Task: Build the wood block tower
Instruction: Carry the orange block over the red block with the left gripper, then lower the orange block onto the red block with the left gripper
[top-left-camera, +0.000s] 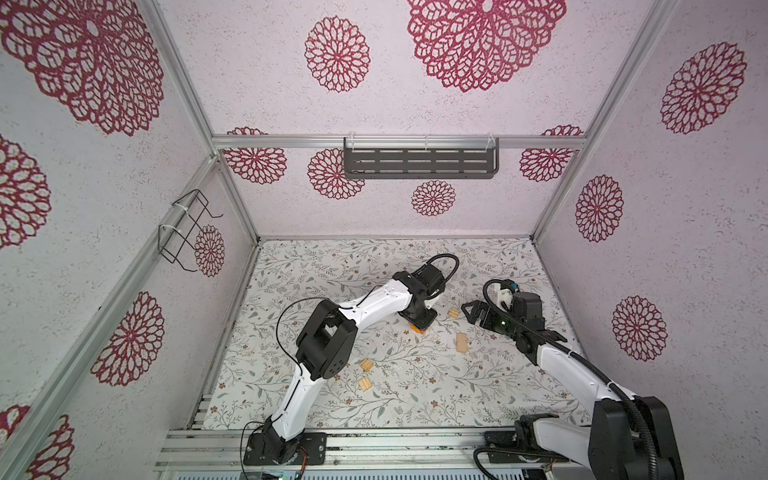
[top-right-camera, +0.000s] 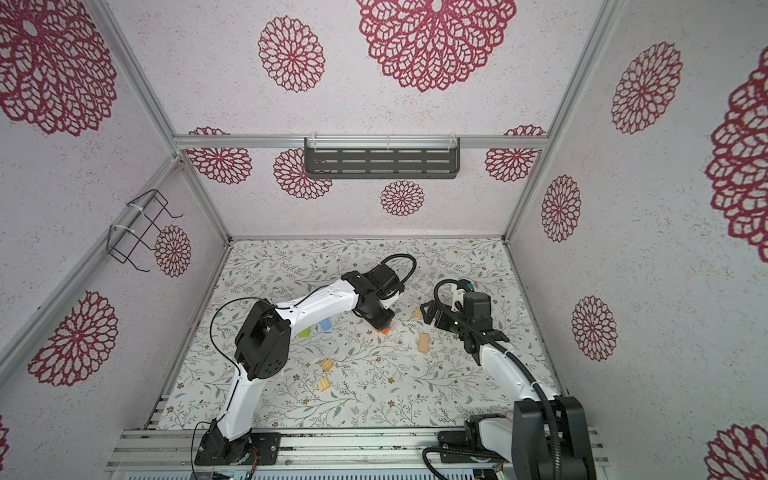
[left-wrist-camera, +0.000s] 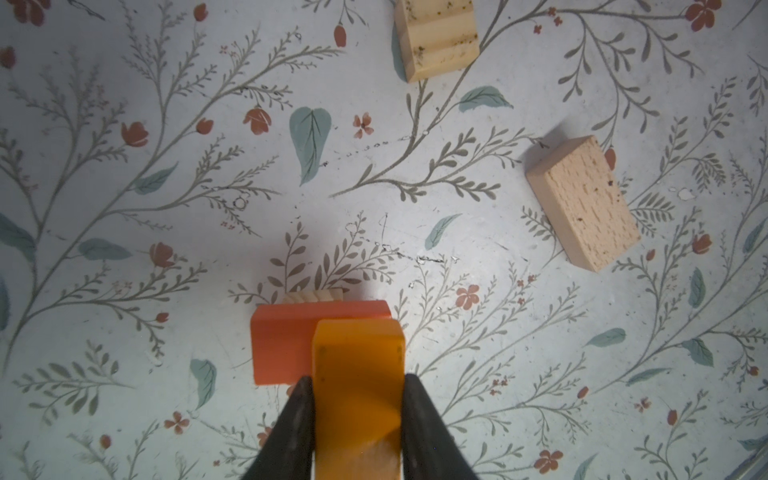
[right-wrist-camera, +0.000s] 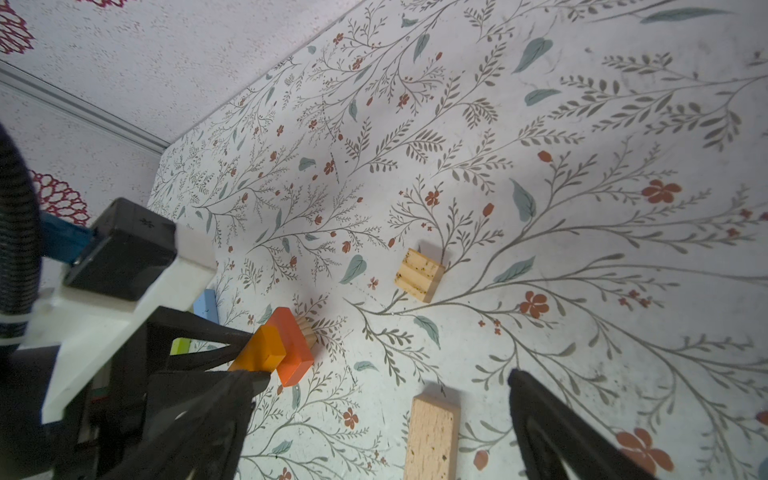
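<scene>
Tipping worries me: left pincer (left-wrist-camera: 357, 384) clamps orange block (left-wrist-camera: 357, 353) off-centre over red block (left-wrist-camera: 282, 345); released so, it may slide off. Right pincer (right-wrist-camera: 388, 376) stands apart, empty.

Illumination was bright, diffuse and even in both top views. The walls (top-left-camera: 83, 208) splayed outward toward the picture edges, showing wide-angle distortion. In the left wrist view, a soft shadow lay on the bench (left-wrist-camera: 124, 208) beside the orange-red block (left-wrist-camera: 282, 345); the corners dimmed. In the right wrist view, the near left arm (right-wrist-camera: 104, 316) was blurred.
</scene>
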